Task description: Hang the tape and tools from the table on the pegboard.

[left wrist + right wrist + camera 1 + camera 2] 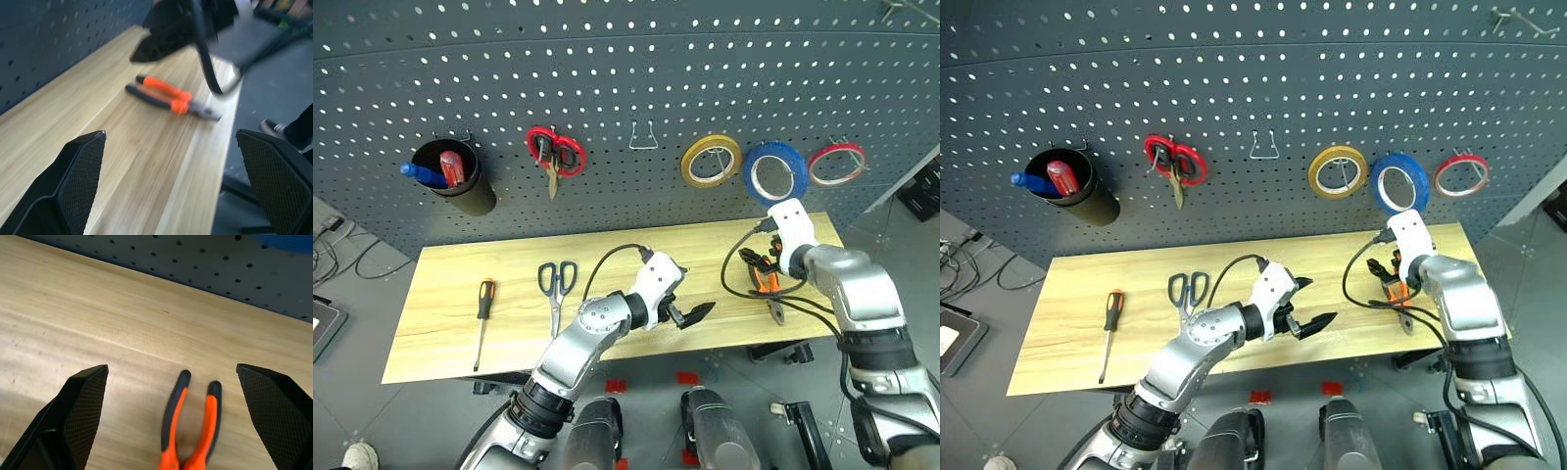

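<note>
Bare table (509,269) between scissors (557,284) and pliers (767,284), left tool (688,305) there.

On the table (607,269): screwdriver (483,315) at 9 o'clock, scissors (556,289) just right of it, pliers (767,284) far off at 3 o'clock. Behind, on the pegboard (607,88): cup (455,178) at 10 o'clock, then rightward hung scissors (553,154), empty hook (643,137), three tape rolls, tape (774,173) in the middle.
</note>
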`<move>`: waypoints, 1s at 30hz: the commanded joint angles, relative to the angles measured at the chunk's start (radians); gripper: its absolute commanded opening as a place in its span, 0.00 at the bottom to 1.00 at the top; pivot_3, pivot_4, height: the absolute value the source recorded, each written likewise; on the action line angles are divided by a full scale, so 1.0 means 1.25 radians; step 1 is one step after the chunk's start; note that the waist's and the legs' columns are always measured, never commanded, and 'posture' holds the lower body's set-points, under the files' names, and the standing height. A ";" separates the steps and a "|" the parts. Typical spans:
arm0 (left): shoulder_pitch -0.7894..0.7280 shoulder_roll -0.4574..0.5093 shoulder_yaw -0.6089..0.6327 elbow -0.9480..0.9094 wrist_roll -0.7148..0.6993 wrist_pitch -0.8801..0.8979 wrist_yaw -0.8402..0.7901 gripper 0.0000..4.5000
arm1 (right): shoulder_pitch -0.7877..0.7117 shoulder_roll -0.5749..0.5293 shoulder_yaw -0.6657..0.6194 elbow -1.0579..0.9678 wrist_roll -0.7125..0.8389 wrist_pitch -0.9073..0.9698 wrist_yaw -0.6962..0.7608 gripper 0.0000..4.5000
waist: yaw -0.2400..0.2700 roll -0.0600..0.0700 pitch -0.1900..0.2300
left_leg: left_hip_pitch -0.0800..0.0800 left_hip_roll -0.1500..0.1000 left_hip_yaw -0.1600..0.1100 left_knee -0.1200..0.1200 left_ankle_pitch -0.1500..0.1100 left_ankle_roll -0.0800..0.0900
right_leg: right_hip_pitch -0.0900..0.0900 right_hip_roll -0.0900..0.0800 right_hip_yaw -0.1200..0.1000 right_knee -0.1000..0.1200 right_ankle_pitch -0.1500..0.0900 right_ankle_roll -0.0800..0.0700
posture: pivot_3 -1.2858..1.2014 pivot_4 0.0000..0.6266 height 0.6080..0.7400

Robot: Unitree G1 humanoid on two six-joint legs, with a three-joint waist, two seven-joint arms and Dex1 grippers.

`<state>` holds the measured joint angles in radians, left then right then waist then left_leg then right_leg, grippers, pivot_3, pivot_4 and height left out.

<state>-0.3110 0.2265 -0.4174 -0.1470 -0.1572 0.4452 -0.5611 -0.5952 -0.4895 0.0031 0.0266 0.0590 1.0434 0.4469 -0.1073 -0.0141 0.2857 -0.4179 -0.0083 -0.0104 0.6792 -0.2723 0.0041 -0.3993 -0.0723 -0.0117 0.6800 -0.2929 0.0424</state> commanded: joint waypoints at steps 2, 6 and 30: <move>0.016 -0.006 -0.032 -0.024 0.028 -0.028 -0.008 1.00 | -0.064 0.018 -0.022 0.088 0.000 0.059 -0.047 1.00 | -0.001 -0.001 0.011 | 0.000 0.000 0.001 0.001 0.000 0.000 | 0.000 -0.001 0.001 0.000 0.000 0.000 | 0.43 0.61 1.00; 0.019 -0.006 -0.020 -0.017 0.036 -0.032 -0.004 1.00 | -0.093 0.023 -0.031 0.140 -0.002 0.086 -0.079 1.00 | -0.002 -0.001 0.023 | 0.000 0.000 0.002 0.001 0.000 0.000 | -0.001 -0.001 0.001 0.001 0.000 0.000 | 0.43 0.63 1.00; 0.029 -0.022 0.008 -0.031 0.036 -0.001 -0.010 1.00 | -0.164 0.039 -0.037 0.457 -0.010 -0.063 -0.111 1.00 | -0.005 -0.005 0.065 | -0.002 0.001 0.005 0.001 0.000 0.000 | -0.004 -0.001 0.003 0.001 0.001 0.002 | 0.44 0.72 1.00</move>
<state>-0.2855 0.2051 -0.4036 -0.1304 -0.0987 0.4430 -0.5619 -0.8007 -0.4310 -0.0465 0.5755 0.0582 0.9787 0.3072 -0.1130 -0.0200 0.3674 -0.4200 -0.0068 -0.0041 0.6799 -0.2723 0.0041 -0.4045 -0.0732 -0.0082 0.6812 -0.2913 0.0451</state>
